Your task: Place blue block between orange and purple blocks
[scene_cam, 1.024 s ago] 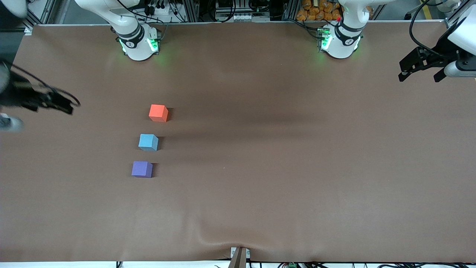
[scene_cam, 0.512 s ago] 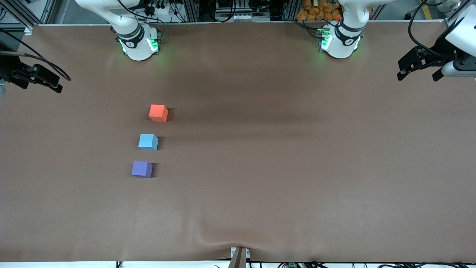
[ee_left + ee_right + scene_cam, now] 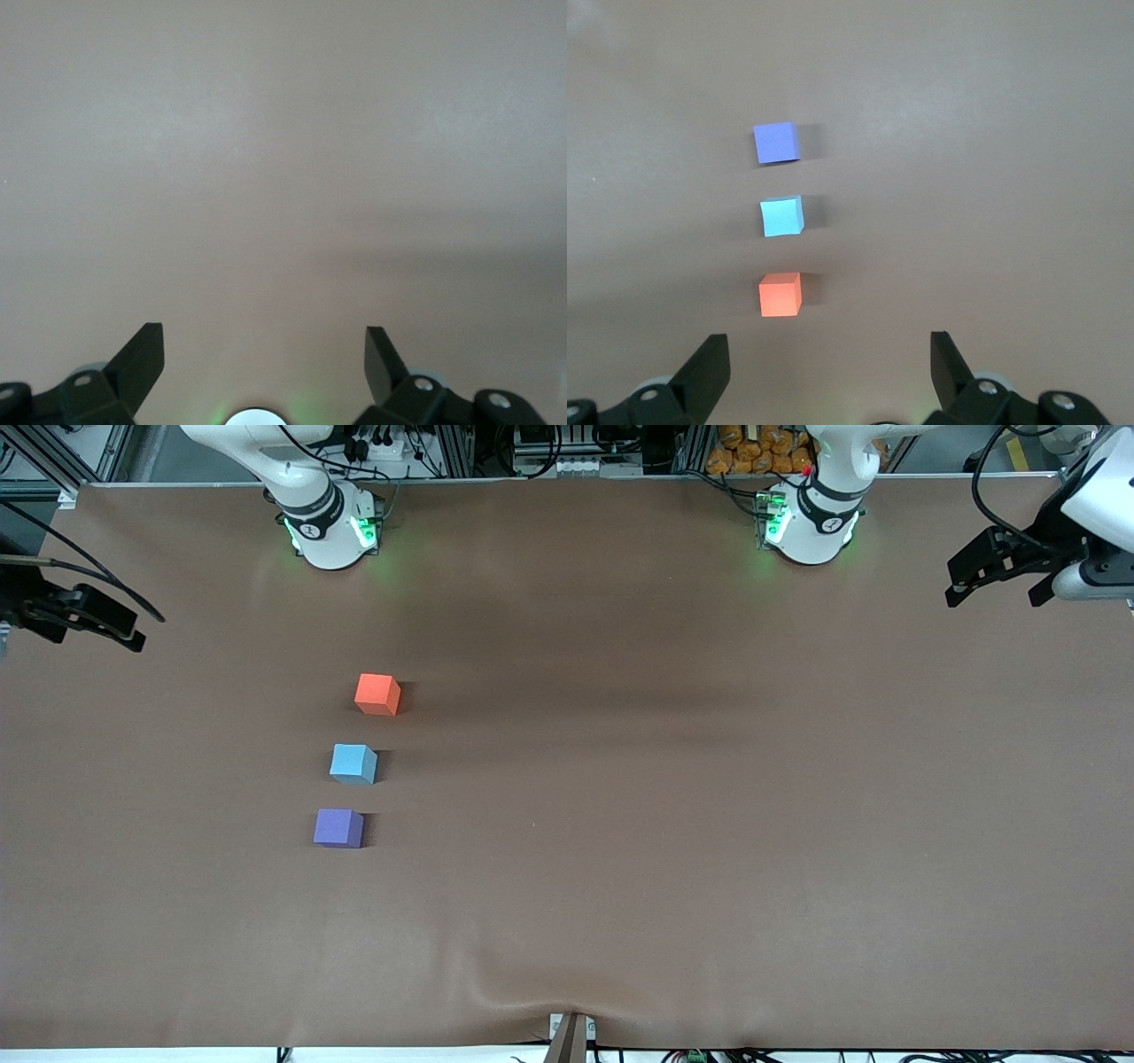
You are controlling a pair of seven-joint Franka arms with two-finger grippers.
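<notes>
The blue block (image 3: 353, 763) sits on the brown table between the orange block (image 3: 377, 693), which lies farther from the front camera, and the purple block (image 3: 337, 827), which lies nearer. All three stand in a slightly slanted line toward the right arm's end. The right wrist view shows them too: purple block (image 3: 776, 142), blue block (image 3: 782, 216), orange block (image 3: 780, 294). My right gripper (image 3: 93, 627) is open and empty, raised at the table's edge on the right arm's end, well apart from the blocks. My left gripper (image 3: 997, 580) is open and empty, raised over the left arm's end.
The brown table cover (image 3: 673, 797) has a raised wrinkle near its front edge (image 3: 567, 1001). The two arm bases (image 3: 328, 527) (image 3: 811, 522) stand along the back edge.
My right gripper has swung up and away toward the table's edge at the right arm's end and settled there. The left gripper has drifted slightly. The blocks have not moved.
</notes>
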